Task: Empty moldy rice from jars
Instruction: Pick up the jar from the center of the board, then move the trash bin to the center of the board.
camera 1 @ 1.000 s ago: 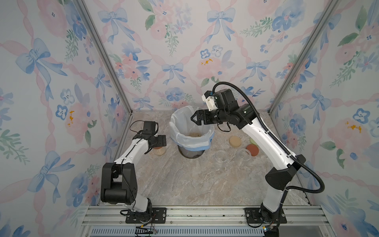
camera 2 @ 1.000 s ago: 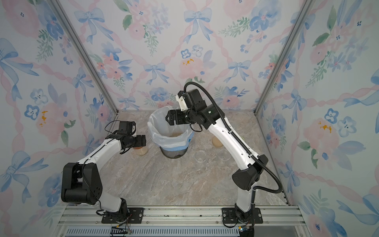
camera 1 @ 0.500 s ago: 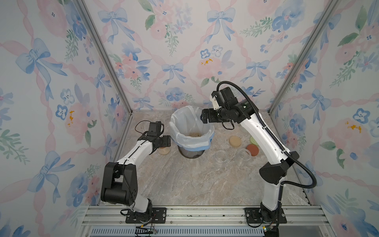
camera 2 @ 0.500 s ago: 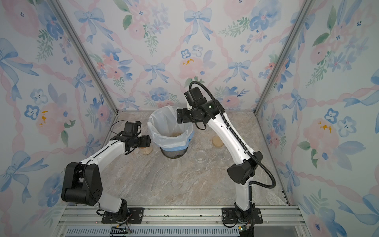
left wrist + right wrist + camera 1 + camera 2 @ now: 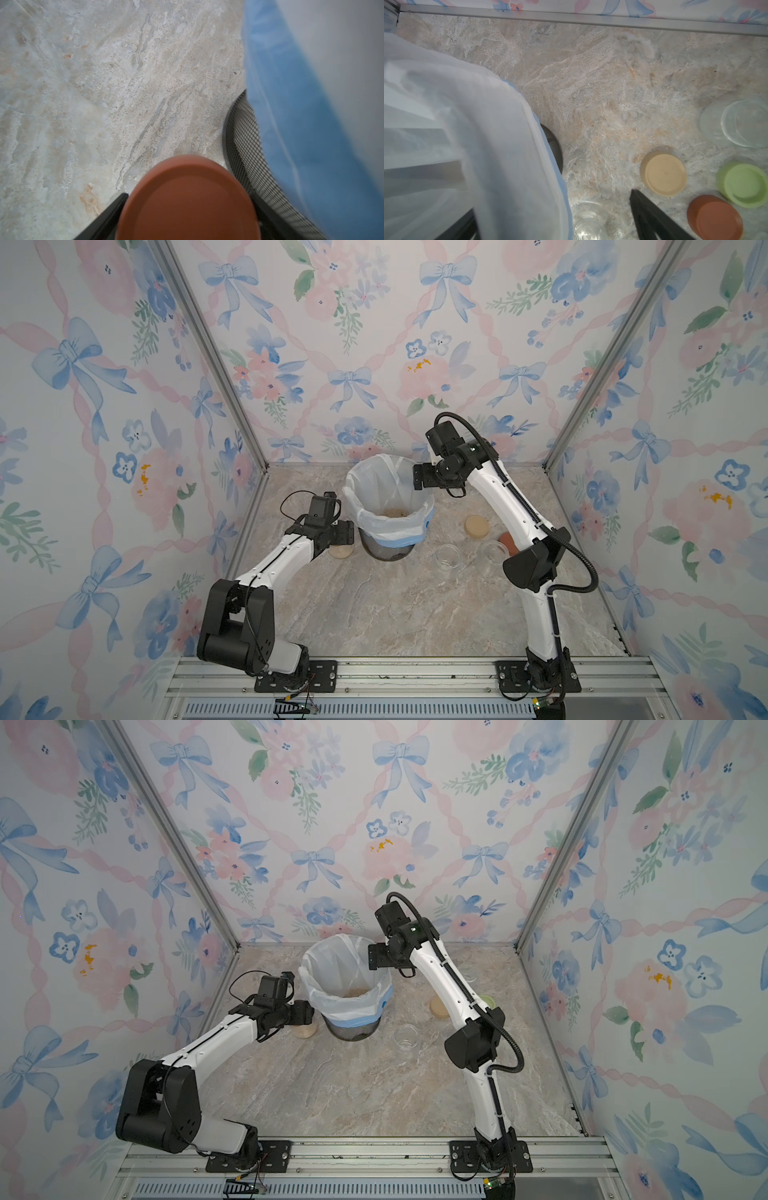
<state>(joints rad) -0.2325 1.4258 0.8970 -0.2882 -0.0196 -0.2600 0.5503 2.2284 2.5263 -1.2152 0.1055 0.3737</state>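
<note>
Okay. In both top views the right gripper (image 5: 422, 483) has backed off from over the bin (image 5: 386, 552) to its rim; the left gripper (image 5: 345, 532) slid closer. Some moldy rice (image 5: 394, 513) lies in the white liner (image 5: 374, 489), more in the lidded jar (image 5: 340, 551) beside the bin, so that one's next to tip. Left wrist: jaws pinch a smooth rust-red lid (image 5: 187, 199). Right wrist: jaws wide, empty; clear glass jar (image 5: 737, 122), matte beige lid (image 5: 663, 173).
</note>
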